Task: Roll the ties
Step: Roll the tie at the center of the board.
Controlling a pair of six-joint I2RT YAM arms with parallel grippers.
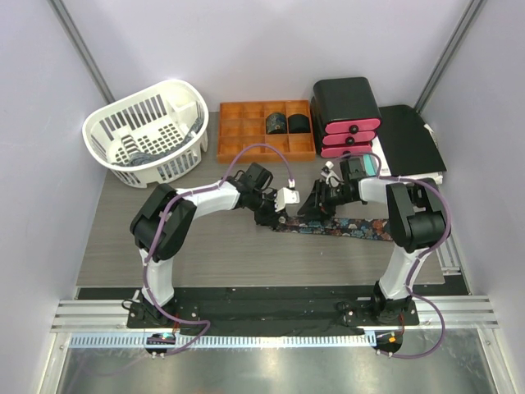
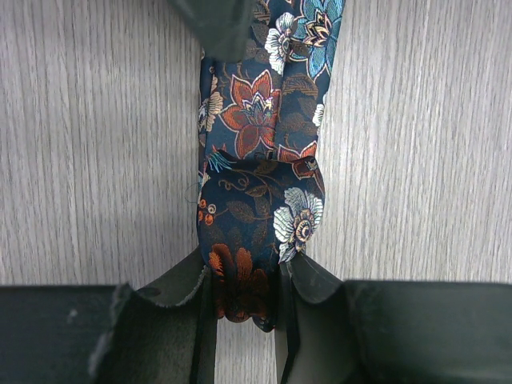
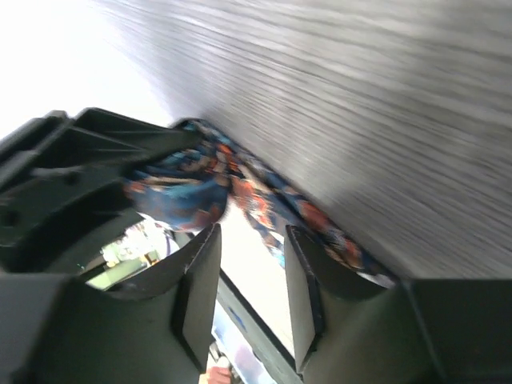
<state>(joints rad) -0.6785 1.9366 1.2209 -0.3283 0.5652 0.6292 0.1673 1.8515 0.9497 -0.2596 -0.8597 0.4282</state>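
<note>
Lying across the middle of the table (image 1: 205,246), the dark floral necktie (image 2: 256,128) has its left end doubled over on itself, and the left gripper (image 2: 250,276) is pinched tight on that fold. Just beside it the right gripper (image 3: 252,240) hovers low by the tie, a clear gap between its fingers and nothing in them. Two rolled ties (image 1: 276,123) sit in neighbouring compartments of the orange tray (image 1: 238,131) at the back
</note>
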